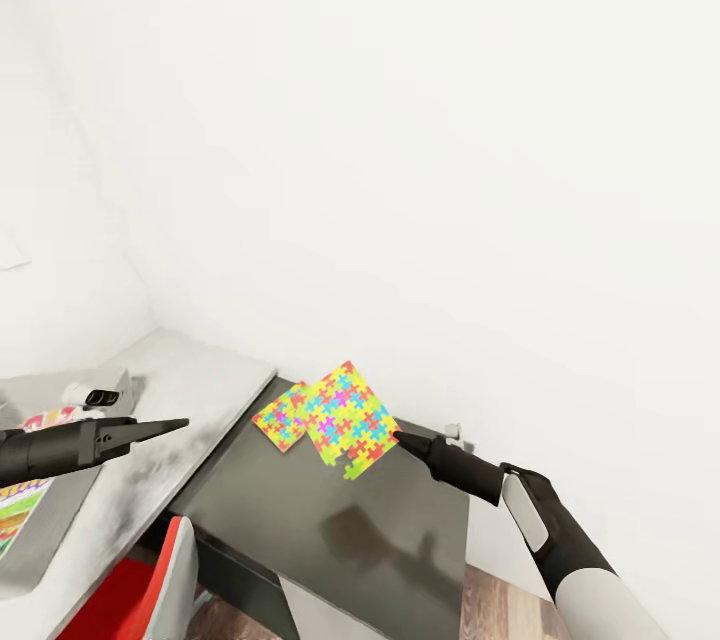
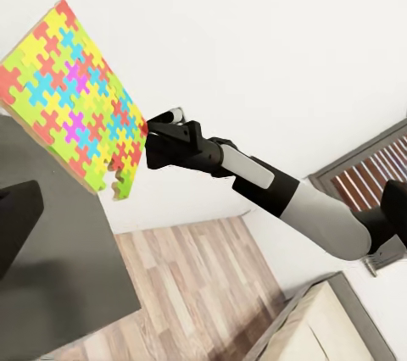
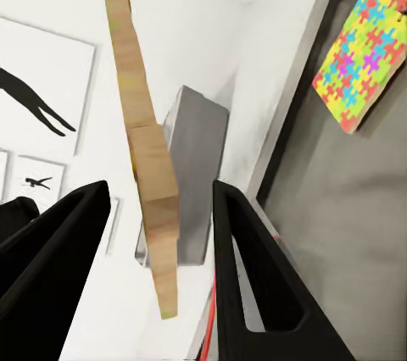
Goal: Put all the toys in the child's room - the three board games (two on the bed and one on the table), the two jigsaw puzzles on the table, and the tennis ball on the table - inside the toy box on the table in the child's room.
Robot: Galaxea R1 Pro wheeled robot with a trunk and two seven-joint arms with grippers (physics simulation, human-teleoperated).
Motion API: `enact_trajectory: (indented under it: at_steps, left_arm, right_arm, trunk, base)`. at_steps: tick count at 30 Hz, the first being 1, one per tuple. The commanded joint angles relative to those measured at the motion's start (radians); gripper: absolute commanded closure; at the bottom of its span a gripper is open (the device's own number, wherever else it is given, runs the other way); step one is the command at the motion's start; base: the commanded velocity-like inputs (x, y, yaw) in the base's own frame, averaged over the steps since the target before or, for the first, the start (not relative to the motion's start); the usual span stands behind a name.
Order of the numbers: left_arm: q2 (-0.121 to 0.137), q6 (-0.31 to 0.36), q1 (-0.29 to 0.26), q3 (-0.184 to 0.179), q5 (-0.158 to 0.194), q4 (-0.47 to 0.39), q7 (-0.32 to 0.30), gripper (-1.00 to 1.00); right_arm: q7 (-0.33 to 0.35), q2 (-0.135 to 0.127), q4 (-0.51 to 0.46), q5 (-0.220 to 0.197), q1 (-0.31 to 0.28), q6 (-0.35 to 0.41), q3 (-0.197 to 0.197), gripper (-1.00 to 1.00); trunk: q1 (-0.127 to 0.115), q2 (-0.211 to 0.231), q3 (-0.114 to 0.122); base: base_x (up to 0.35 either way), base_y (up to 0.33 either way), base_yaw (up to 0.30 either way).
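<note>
My right gripper (image 1: 398, 438) is shut on the edge of one jigsaw puzzle (image 1: 348, 418), holding it tilted above the table's dark grey lower section (image 1: 370, 530). The left wrist view has the same puzzle (image 2: 72, 94) in that gripper (image 2: 146, 136). Between the right fingers (image 3: 254, 268) it appears edge-on as a tan strip (image 3: 148, 191). The other jigsaw puzzle (image 1: 280, 416) (image 3: 365, 47) lies flat on the dark section just behind it. My left gripper (image 1: 178, 425) hovers over the light grey table top (image 1: 200, 390), beside the grey toy box (image 1: 72, 520), which holds a colourful board game (image 1: 18, 512).
A red chair (image 1: 130, 600) stands under the table's front edge. White walls close the corner behind the table. Wood-plank floor (image 1: 500, 610) lies to the right, a bed corner (image 2: 339, 327) beyond it. Black silhouette pictures (image 3: 34, 98) hang on the wall.
</note>
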Motion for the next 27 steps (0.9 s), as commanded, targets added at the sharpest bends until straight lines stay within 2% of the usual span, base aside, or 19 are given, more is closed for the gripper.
enact_trajectory:
  at_steps: [1, 27]
  left_arm:
    - [0.000, 0.011, -0.001, -0.001, -0.001, 0.000, -0.004, -1.00]
    - [0.000, 0.011, -0.001, -0.001, -0.001, 0.000, -0.004, -1.00]
  right_arm:
    - [0.001, 0.000, 0.000, -0.003, -0.001, 0.006, -0.001, 1.00]
    - [0.001, 0.008, 0.000, -0.002, -0.001, 0.006, 0.000, 1.00]
  trunk:
    - [0.001, -0.002, -0.001]
    - [0.001, -0.002, 0.020]
  base:
    - [0.000, 0.000, 0.262]
    - [0.000, 0.000, 0.262]
